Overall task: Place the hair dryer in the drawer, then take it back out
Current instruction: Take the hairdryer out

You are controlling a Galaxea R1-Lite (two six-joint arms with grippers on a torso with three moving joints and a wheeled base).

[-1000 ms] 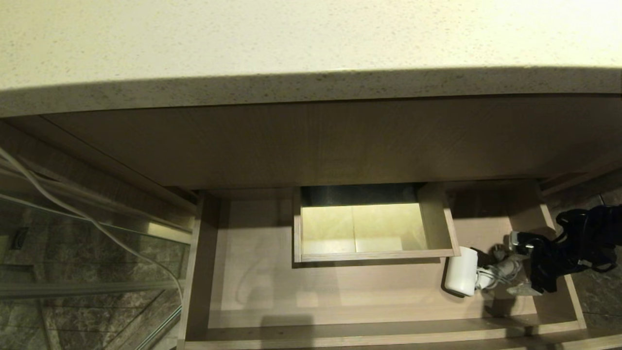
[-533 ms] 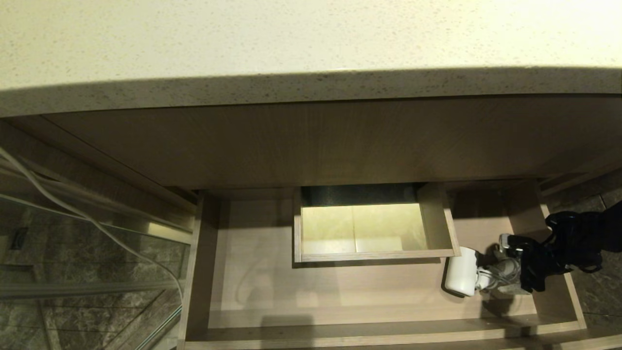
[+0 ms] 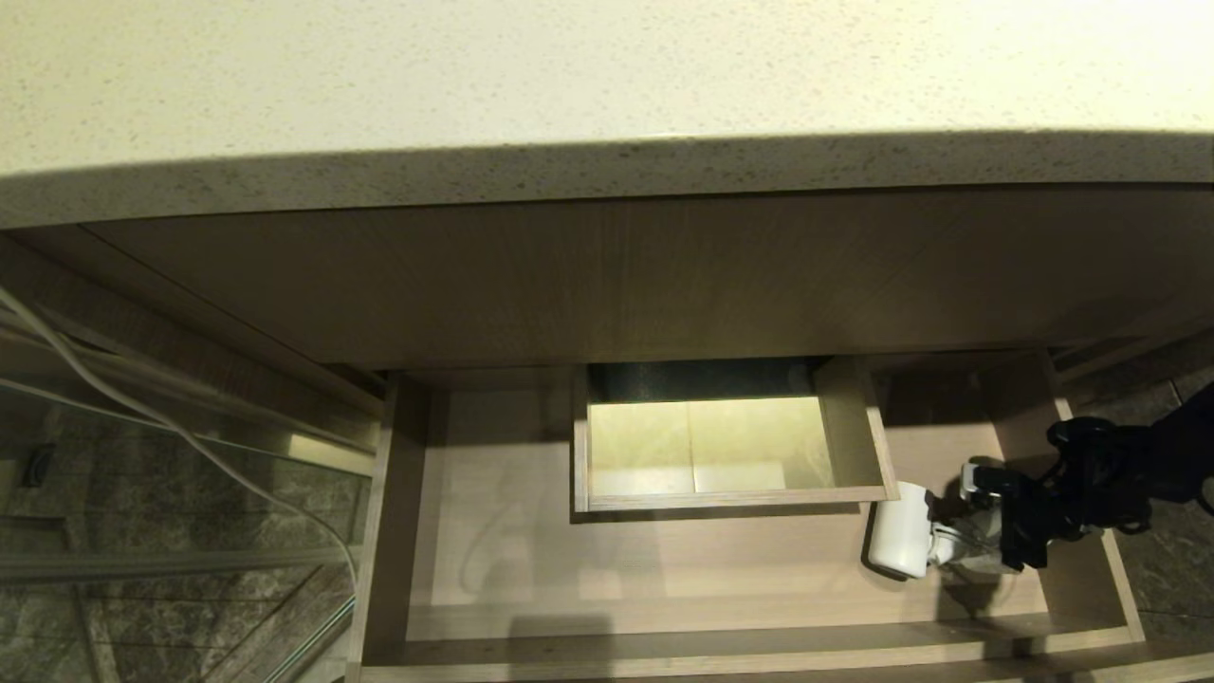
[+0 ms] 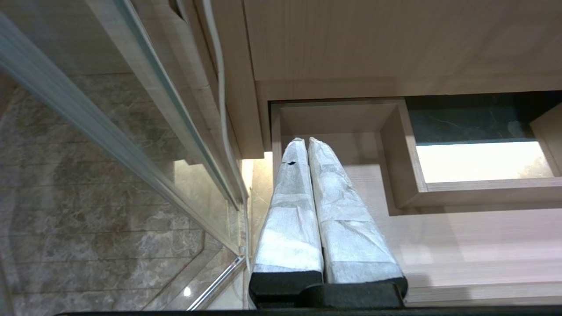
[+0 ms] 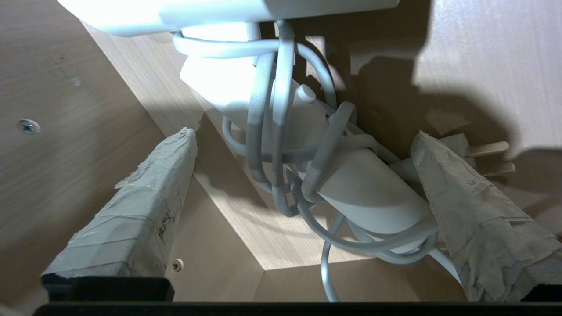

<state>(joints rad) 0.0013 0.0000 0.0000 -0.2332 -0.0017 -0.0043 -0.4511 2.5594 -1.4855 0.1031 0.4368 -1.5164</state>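
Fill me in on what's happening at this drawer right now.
The hair dryer lies on its side at the right end of the open wood-grain drawer, its cord wound about the handle. The right gripper is down inside the drawer with its fingers spread open on either side of the handle, one of them close against it, not closed on it. The left gripper is shut and parked pointing toward the drawer's left end, holding nothing.
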